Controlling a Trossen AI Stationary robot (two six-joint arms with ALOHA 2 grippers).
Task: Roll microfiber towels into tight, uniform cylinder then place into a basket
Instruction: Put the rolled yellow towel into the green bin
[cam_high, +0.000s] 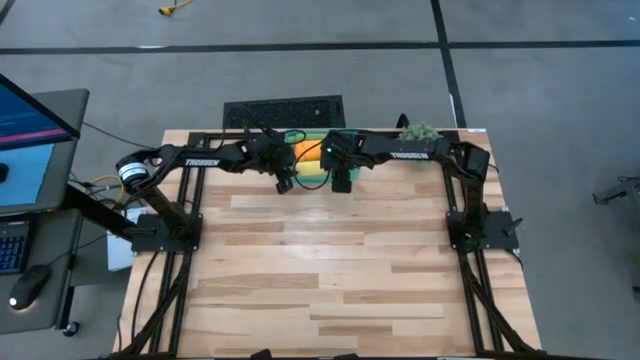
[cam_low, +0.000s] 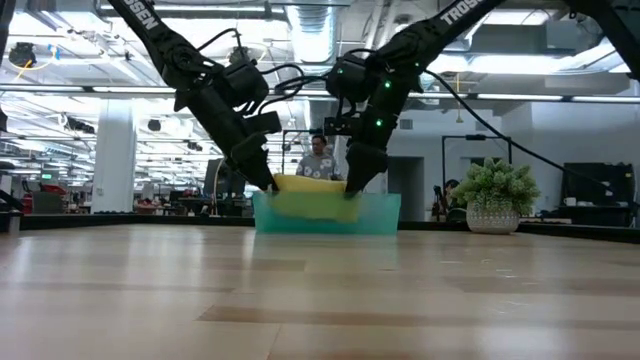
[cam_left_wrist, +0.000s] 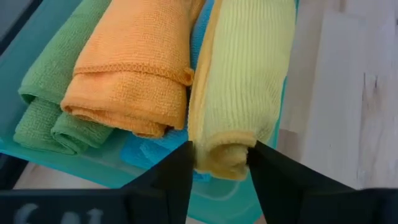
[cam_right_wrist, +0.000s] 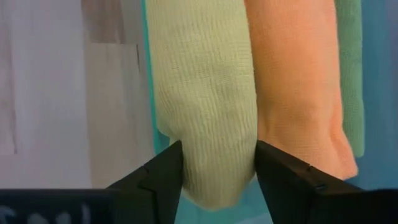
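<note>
Bare table (cam_low: 320, 300) in front; beyond it, the yellow towel (cam_left_wrist: 239, 93) is laid lengthwise in the basket (cam_low: 385, 215), each end straddled by part-open jaws, left gripper (cam_left_wrist: 221, 171) and right gripper (cam_right_wrist: 217, 171), nothing clamped.

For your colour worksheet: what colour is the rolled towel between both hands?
Yellow towel; the left wrist view shows it best.

Rolled yellow towel (cam_left_wrist: 239, 93) lies in teal basket (cam_low: 385, 215); beside orange (cam_left_wrist: 134, 68), green (cam_left_wrist: 46, 102), blue (cam_left_wrist: 152, 149) rolls.
</note>
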